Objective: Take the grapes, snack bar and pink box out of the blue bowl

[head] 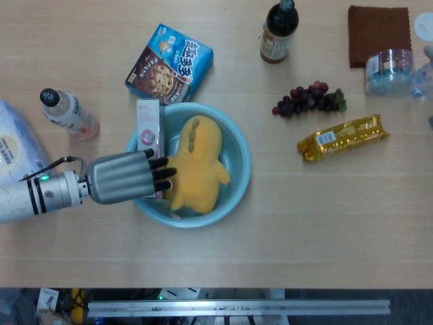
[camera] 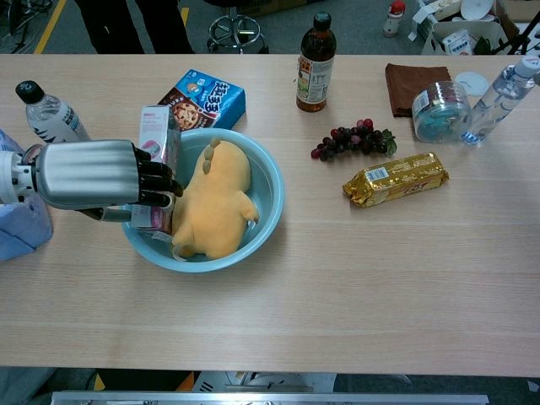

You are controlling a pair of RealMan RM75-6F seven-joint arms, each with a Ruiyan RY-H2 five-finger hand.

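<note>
The pink box [head: 148, 124] [camera: 157, 135] stands tilted at the left rim of the blue bowl [head: 238, 145] [camera: 266, 173]. My left hand [head: 123, 177] [camera: 94, 173] grips its lower part, dark fingers curled around it. A yellow plush toy [head: 197, 163] [camera: 216, 199] fills the bowl. The grapes [head: 310, 99] [camera: 350, 139] and the gold snack bar [head: 344, 137] [camera: 395, 178] lie on the table to the right of the bowl. My right hand shows in neither view.
A blue cookie box [head: 169, 63] lies just behind the bowl. A small bottle [head: 67, 113] and a white bag [head: 17, 145] are at the left. At the back stand a brown bottle [head: 279, 30], a brown cloth [head: 379, 34] and a plastic jar [head: 389, 70].
</note>
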